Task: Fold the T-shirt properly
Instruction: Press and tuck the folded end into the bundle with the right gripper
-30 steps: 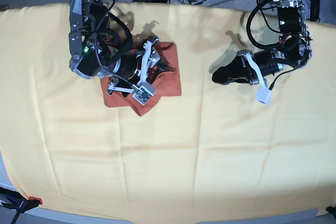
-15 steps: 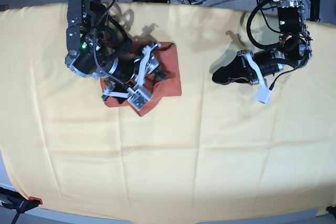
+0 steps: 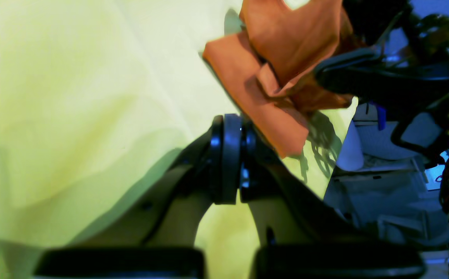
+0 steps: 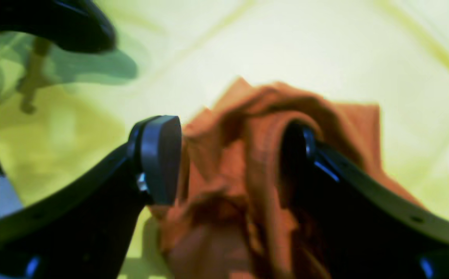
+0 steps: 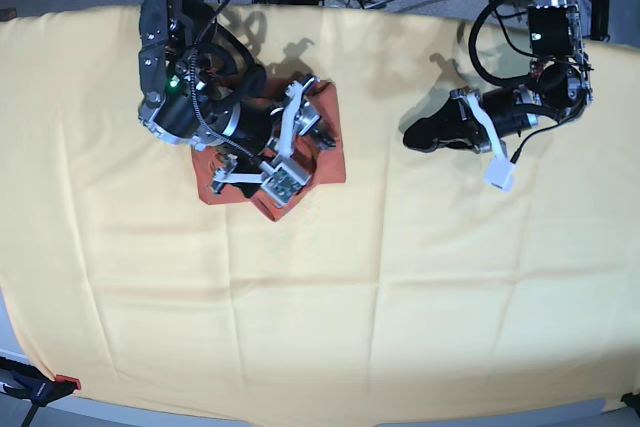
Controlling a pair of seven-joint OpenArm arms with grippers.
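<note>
1. Right claw [image 5: 300, 147], at the left of the base view: now shifted slightly over the T-shirt [image 5: 325, 152] compared with a second ago, jaws wide, one pad under a fabric fold in the wrist view, nothing clamped.
2. T-shirt: bunched small on the yellow cloth [image 5: 400, 287] covering the counter, near the far left; not yet folded.
3. Left claw [image 5: 415, 137]: closed, empty, resting well apart, unchanged.

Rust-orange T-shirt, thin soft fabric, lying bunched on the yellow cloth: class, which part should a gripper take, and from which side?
Probably the free corner of the rust-orange T-shirt nearest the base camera, approached from above. That corner lies flat on the pale yellow cloth, clear of the right gripper, whose open fingers straddle the bunched middle.
</note>
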